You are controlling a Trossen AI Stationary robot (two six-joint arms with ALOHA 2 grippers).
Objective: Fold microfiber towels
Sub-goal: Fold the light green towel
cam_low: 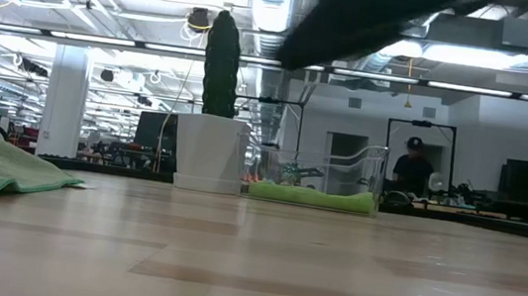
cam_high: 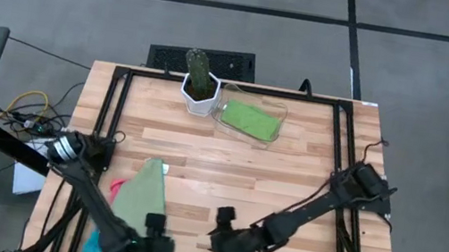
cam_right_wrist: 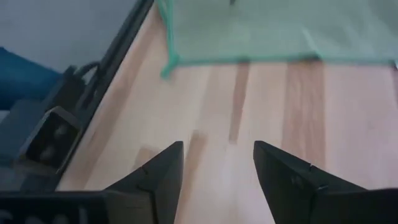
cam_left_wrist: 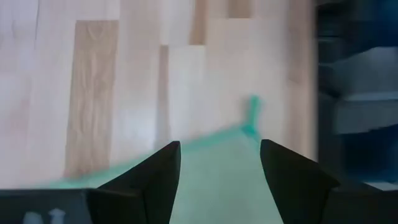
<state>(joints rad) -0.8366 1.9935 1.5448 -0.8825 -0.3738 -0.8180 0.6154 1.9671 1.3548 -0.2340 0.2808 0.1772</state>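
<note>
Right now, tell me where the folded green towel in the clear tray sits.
In the high view the folded green towel lies inside the clear tray at the table's far edge, centre, just right of the white cactus pot, far from both arms.

Under me the table (cam_high: 288, 181) is pale wood in jointed strips, smooth with a soft sheen. The light green towel (cam_high: 144, 193) at its near left corner is matt, napped cloth, as is the green towel (cam_high: 252, 119) folded in the clear glossy plastic tray (cam_high: 279, 109) by the far edge. My fingers (cam_right_wrist: 158, 180) are dark, matt plastic. The white cactus pot (cam_high: 199, 95) looks smooth.
</note>
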